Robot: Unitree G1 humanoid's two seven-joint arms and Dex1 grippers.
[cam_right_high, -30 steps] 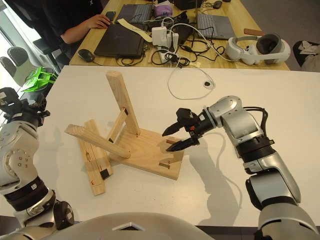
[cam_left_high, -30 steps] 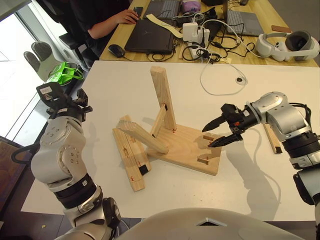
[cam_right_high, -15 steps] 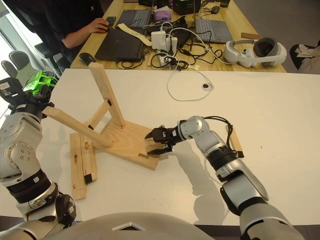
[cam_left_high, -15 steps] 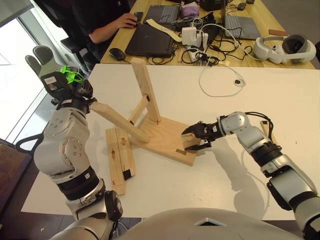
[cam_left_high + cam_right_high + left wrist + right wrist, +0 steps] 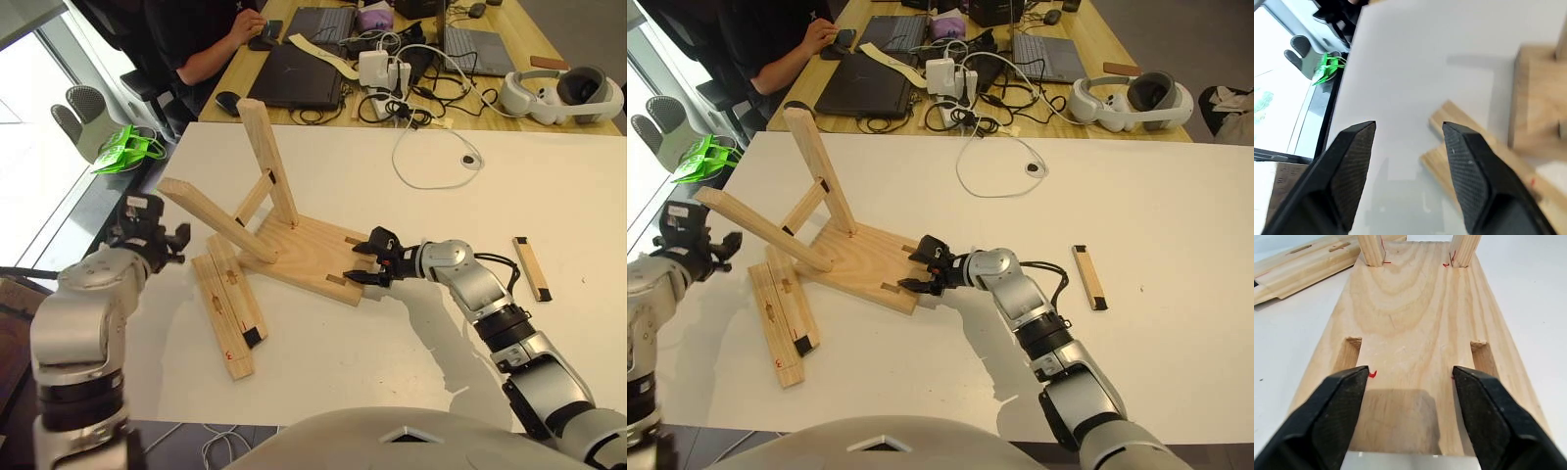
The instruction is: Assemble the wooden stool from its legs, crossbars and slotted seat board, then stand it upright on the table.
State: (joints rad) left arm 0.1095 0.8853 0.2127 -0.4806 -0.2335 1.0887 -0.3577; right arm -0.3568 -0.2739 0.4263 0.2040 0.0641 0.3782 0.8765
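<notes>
The slotted seat board (image 5: 294,257) lies flat on the table (image 5: 411,362), with 2 legs (image 5: 266,157) standing tilted in its far end and a crossbar (image 5: 254,199) joining them. The right gripper (image 5: 359,262) sits at the board's near end, fingers spread wide above its 2 open slots (image 5: 1351,348), grasping nothing. Just left of the board lie 2 loose legs (image 5: 227,315). Beyond them the left gripper (image 5: 1409,127) hangs with fingers apart, empty. A loose crossbar (image 5: 529,267) lies well right of the board.

Legs (image 5: 1371,247) — upper ends cropped
</notes>
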